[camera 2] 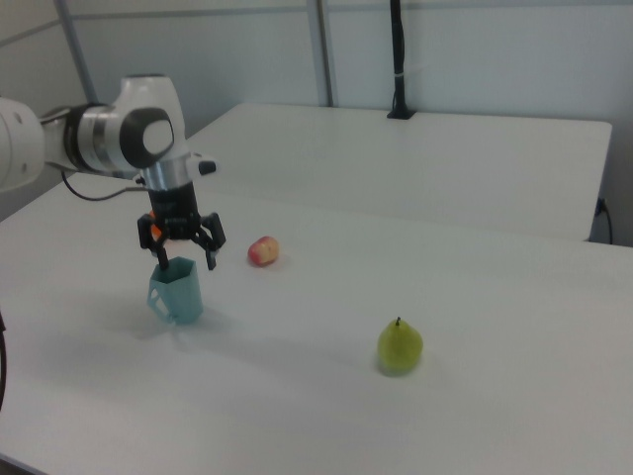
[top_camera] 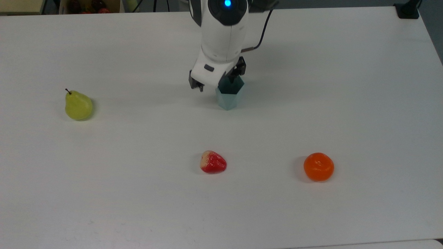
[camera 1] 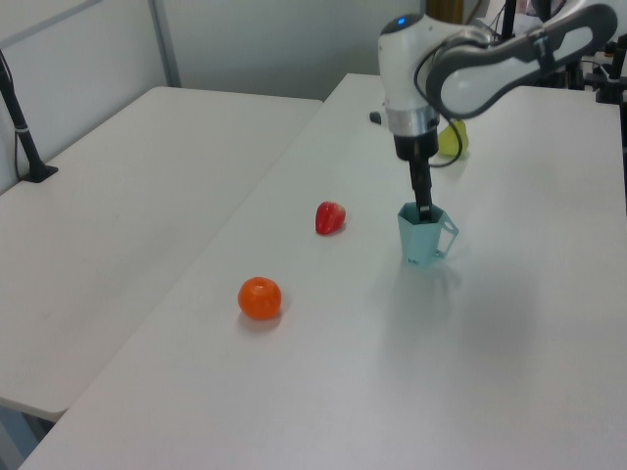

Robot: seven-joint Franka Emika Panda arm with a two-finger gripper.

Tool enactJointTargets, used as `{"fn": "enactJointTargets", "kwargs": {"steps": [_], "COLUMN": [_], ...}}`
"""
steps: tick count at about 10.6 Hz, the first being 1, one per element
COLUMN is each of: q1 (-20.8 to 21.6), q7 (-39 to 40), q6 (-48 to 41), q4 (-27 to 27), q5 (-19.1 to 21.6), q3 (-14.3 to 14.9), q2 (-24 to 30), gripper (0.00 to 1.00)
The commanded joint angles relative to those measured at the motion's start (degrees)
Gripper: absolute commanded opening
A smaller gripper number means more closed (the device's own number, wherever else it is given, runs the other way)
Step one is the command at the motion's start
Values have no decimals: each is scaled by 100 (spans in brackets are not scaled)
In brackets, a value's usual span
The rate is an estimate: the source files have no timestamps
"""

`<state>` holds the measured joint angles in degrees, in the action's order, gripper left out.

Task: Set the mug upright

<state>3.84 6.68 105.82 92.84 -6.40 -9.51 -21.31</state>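
The mug stands on its base on the white surface, a little above the centre of the top view and just under the arm, with its open rim facing up and its handle pointing toward the right of the left view. The gripper sits right over the rim with its fingers spread apart; in the right view one finger hangs at the near side of the rim and the other is clear of the wall, so the mug looks let go. By my reading the righting itself is done and the step in hand is the retreat. The good way to do it is a straight vertical lift, keeping the fingers wide until both tips are above the rim, because a sideways drift could catch the inner wall and tip the light cup over again. Whether a fingertip is touching the inside of the wall I cannot tell. The pear at the middle left, the strawberry below the centre and the orange at the lower right lie well apart from the mug and pose no obstacle.
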Motion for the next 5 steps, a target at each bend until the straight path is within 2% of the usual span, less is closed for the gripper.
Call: {"fn": "enactJointTargets", "kwargs": {"steps": [1,4,5], "q1": [-85,-120,-120], "q7": [-132,-1245,-1361], "q6": [-886,-1177,-1221], "q4": [-90,-82,-64], "q5": [25,69,86], "q3": [107,318,449], "q2": [889,1584,1804], "gripper": [100,100,100]}}
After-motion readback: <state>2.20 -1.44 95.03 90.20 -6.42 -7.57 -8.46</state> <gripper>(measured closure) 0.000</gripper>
